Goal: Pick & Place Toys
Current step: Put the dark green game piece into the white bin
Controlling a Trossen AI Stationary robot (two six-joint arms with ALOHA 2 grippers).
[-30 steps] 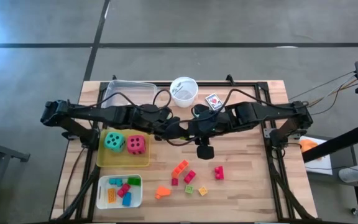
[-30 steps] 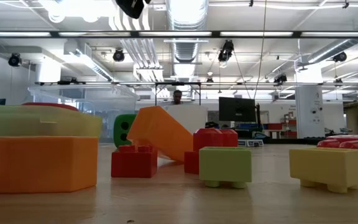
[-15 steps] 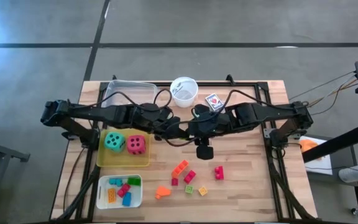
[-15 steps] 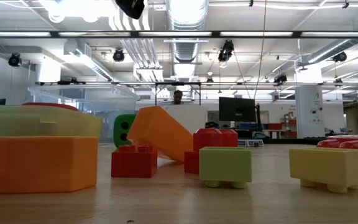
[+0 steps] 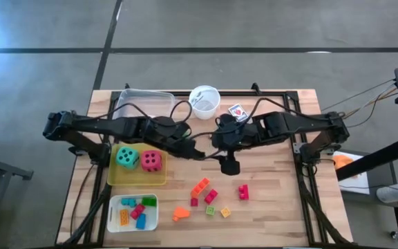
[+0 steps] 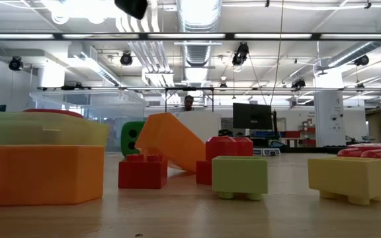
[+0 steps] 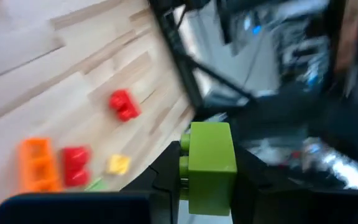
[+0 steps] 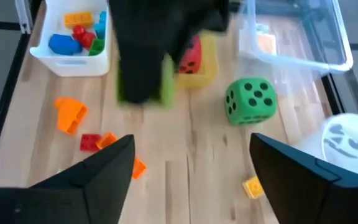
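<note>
A: Green block (image 7: 209, 167) is pinched in my left gripper (image 7: 194, 186), up in the air over mid table. Hard plastic, v. light I'd guess, stiff, smooth sides so prob a bit slippery. One pad sits on the studs, the other on the face opposite, which isn't where I'd want them.

B: And the right gripper (image 8: 191, 180)?

A: Fingers spread wide, nothing between them, close to the left one above table centre. In its wrist view the left gripper's a dark blur w/ green in front.

B: What else is around?

A: Green die (image 8: 250, 101) on the wood, looks like foam, soft, take it across flat faces. Loose blocks near the front edge, e.g. orange block (image 5: 200, 185). White tray (image 5: 133, 212) front-left w/ blocks in it.
</note>
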